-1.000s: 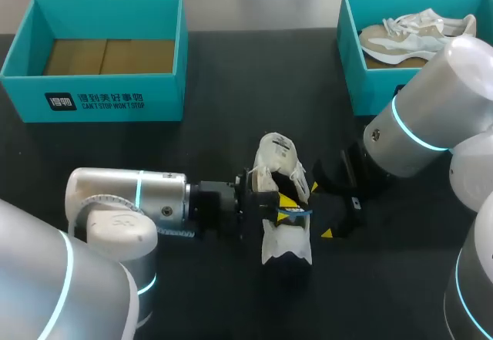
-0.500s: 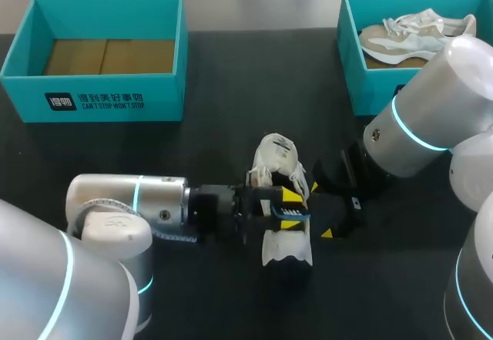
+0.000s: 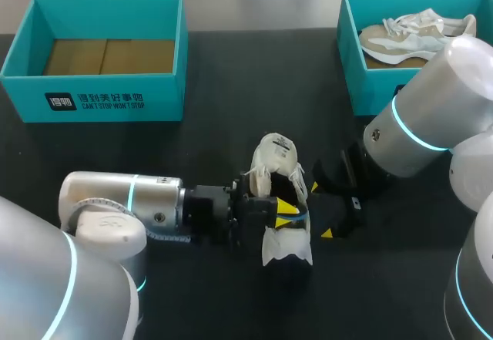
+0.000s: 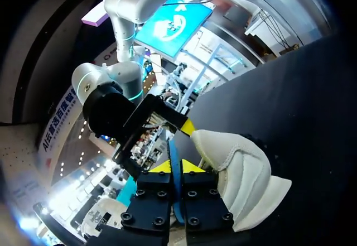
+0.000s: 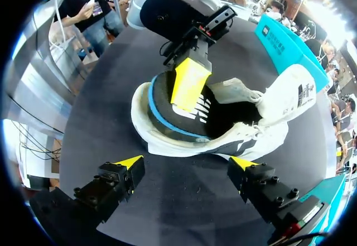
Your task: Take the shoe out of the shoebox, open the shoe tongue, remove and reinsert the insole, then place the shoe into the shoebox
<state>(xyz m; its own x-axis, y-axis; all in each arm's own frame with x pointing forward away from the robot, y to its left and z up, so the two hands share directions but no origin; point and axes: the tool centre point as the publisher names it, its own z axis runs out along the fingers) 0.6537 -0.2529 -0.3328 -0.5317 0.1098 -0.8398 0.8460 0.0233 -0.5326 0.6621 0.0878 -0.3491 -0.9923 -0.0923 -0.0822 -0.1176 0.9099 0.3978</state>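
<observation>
The white shoe (image 3: 286, 246) sits mid-tabletop (image 3: 231, 78), well clear of both boxes, its tongue lifted. A dark, blue-edged insole (image 5: 167, 115) lies in its opening. The left end effector (image 4: 177, 167) comes in from the side, its yellow tips pinched together on the insole's edge. The right end effector (image 5: 187, 162) sits just beside the shoe, spread wide and holding nothing. Farther back are an empty teal shoebox (image 3: 100, 97) and a second box (image 3: 362, 85) holding another shoe (image 3: 416, 31).

Black table (image 3: 231, 70) — far right, teal box (image 3: 366, 85) holding beige sneaker (image 3: 408, 35).
</observation>
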